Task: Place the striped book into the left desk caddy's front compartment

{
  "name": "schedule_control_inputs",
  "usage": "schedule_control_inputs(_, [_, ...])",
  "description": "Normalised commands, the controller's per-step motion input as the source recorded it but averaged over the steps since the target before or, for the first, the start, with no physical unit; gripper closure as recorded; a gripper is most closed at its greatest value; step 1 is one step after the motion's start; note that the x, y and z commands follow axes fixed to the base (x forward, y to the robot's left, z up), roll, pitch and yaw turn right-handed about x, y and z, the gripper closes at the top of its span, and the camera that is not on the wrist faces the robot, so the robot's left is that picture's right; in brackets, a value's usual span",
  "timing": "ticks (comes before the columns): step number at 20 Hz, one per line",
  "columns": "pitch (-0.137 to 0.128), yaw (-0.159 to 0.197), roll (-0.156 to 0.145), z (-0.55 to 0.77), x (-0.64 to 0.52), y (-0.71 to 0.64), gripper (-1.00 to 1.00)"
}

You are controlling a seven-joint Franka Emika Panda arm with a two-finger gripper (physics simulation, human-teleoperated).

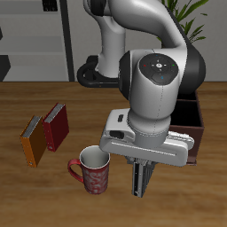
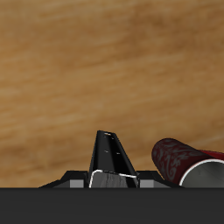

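My gripper (image 1: 142,168) is shut on the striped book (image 1: 139,183), a thin dark grey book that hangs upright below the fingers, near the table's front edge. In the wrist view the book (image 2: 109,157) sticks out edge-on from between the jaws. The left desk caddy (image 1: 193,122), a dark reddish-brown box, stands farther back and is mostly hidden behind my arm. The book is well apart from the caddy.
A red patterned mug (image 1: 91,168) stands close beside the held book and also shows in the wrist view (image 2: 179,160). A red book (image 1: 56,127) and an orange book (image 1: 33,140) stand together beyond the mug.
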Motion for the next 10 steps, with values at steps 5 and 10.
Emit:
schedule_control_inputs(5, [-0.062, 0.066, 0.035, 0.43, -0.37, 0.05, 1.0])
schedule_control_inputs(10, [-0.01, 0.052, 0.023, 0.34, -0.41, 0.06, 1.0])
